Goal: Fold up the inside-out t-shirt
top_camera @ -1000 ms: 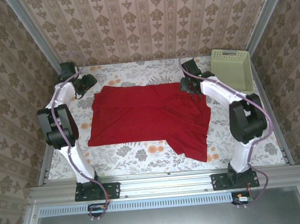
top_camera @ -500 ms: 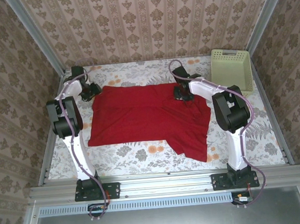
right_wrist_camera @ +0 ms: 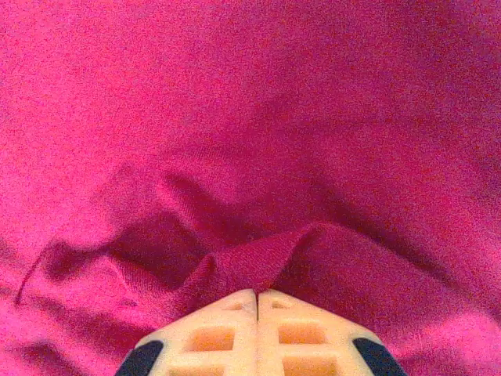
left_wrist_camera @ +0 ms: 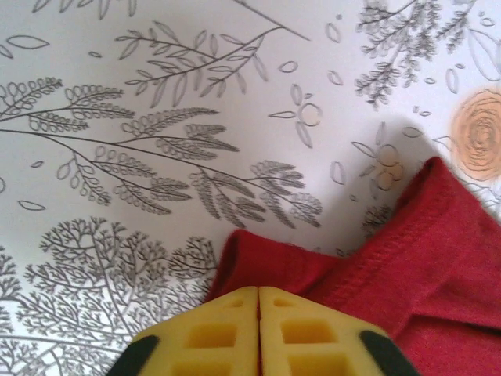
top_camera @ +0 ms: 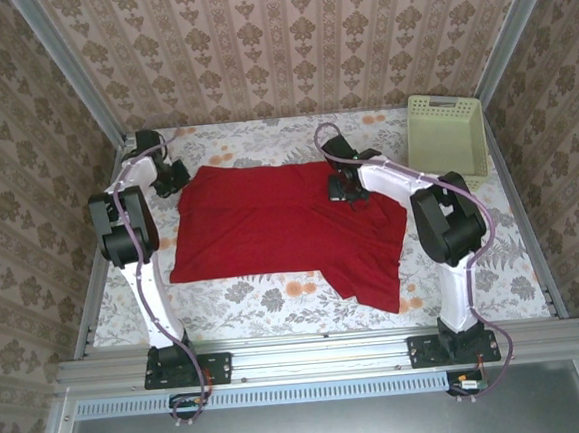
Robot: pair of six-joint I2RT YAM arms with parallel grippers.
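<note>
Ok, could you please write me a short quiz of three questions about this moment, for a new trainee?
1. True or false: the left gripper and the right gripper are both shut on the plain bright red cloth t-shirt.
2. The pale green slotted plastic basket sits on the flowered tablecloth at its: A) far right corner, B) near left corner, C) middle.
3. Which gripper pinches the shirt at its edge, beside bare tablecloth?
Key: 1 true; 2 A; 3 left.
</note>
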